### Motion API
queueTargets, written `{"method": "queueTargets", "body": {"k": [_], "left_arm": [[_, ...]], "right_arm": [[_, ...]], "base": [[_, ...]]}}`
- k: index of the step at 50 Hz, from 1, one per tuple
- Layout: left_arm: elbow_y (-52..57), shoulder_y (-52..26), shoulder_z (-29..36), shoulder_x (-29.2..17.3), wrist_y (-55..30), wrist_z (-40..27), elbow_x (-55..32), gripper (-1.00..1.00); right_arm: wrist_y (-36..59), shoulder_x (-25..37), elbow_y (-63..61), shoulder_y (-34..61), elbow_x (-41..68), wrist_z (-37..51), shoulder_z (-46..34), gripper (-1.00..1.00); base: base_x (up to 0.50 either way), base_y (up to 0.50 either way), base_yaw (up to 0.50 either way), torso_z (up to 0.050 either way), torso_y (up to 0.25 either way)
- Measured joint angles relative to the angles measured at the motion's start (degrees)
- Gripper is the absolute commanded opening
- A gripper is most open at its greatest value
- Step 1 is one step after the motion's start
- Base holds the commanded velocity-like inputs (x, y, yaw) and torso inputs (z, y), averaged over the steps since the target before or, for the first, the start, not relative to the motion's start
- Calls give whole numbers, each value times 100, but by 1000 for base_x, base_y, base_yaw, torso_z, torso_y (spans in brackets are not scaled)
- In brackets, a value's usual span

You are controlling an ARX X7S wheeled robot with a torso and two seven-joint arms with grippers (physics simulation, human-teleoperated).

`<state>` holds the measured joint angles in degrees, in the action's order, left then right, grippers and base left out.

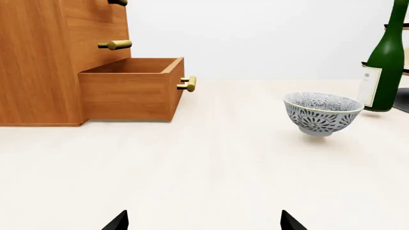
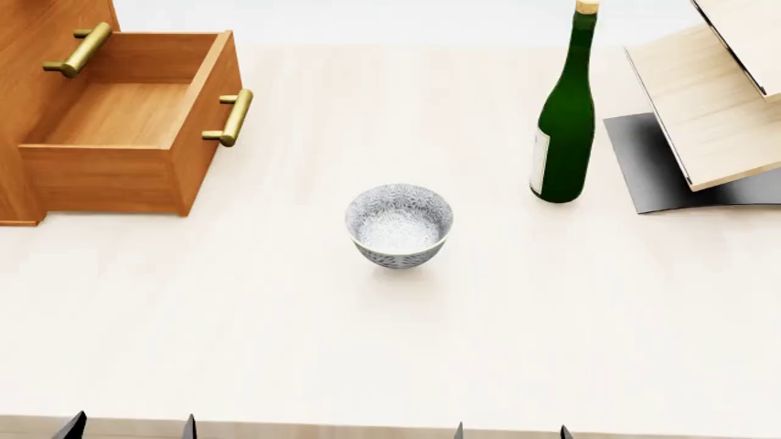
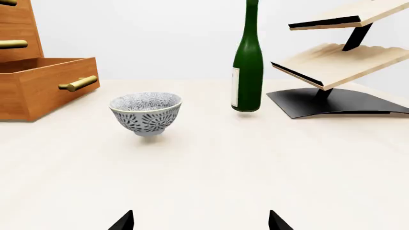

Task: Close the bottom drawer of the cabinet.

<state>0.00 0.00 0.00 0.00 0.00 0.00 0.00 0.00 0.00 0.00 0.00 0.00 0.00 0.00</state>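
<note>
The orange-brown cabinet [image 2: 25, 55] stands at the table's far left. Its bottom drawer [image 2: 123, 137] is pulled well out, empty inside, with a brass bar handle [image 2: 232, 117] on its front. In the left wrist view the same drawer [image 1: 131, 88] juts from the cabinet [image 1: 38, 62]. Both grippers sit at the near table edge, far from the drawer. My left gripper [image 2: 128, 428] is open with nothing between its black tips, and so is my right gripper [image 2: 510, 432]. The wrist views show the left gripper [image 1: 204, 221] and the right gripper [image 3: 200, 221] with tips wide apart over bare table.
A patterned grey-white bowl [image 2: 400, 226] stands mid-table between the arms and the drawer. A green wine bottle [image 2: 565, 119] is upright at the back right. Beside it stands a tiered wooden rack on a black base [image 2: 714, 110]. The table's front edge runs just below the grippers.
</note>
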Motion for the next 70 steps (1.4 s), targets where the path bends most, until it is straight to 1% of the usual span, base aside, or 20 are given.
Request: {"method": "queueTargets", "body": {"k": [19,22,28,36,42,49,57,70], "left_arm": [[8,-15,347,-254,-159,-313,-49,100],[64,-16,394,-269,-233,-346,85,100],[661,-17,527,-343,-690,-420,422,100],[1861,-142,618,-443,-1698,-390,686,100],[2517,-259,662,-507,-2276,-375,793,100],[2937,-317,703,-569,-2637,-398,838,100],[3184,-353,734,-626,-2852,-447,824,100],[3300,-353,727,-719,-2929,-565,739,100]], "right_arm": [[120,211,-44,6,382,371,-205,100],[70,416,-73,31,642,655,-411,100],[391,791,-688,91,1053,1157,-596,100],[1361,1185,-1885,343,1451,1656,-709,100],[1984,1374,-2578,563,1677,1883,-746,100],[2337,1503,-2995,675,1847,1980,-796,100],[2511,1598,-3200,725,1983,1973,-857,100],[2580,1664,-3263,728,2105,1936,-948,100]], "base": [[0,0,0,0,0],[0,0,0,0,0],[0,0,0,0,0],[0,0,0,0,0],[0,0,0,0,0],[0,1,0,0,0],[0,448,0,0,0],[0,500,0,0,0]]}}
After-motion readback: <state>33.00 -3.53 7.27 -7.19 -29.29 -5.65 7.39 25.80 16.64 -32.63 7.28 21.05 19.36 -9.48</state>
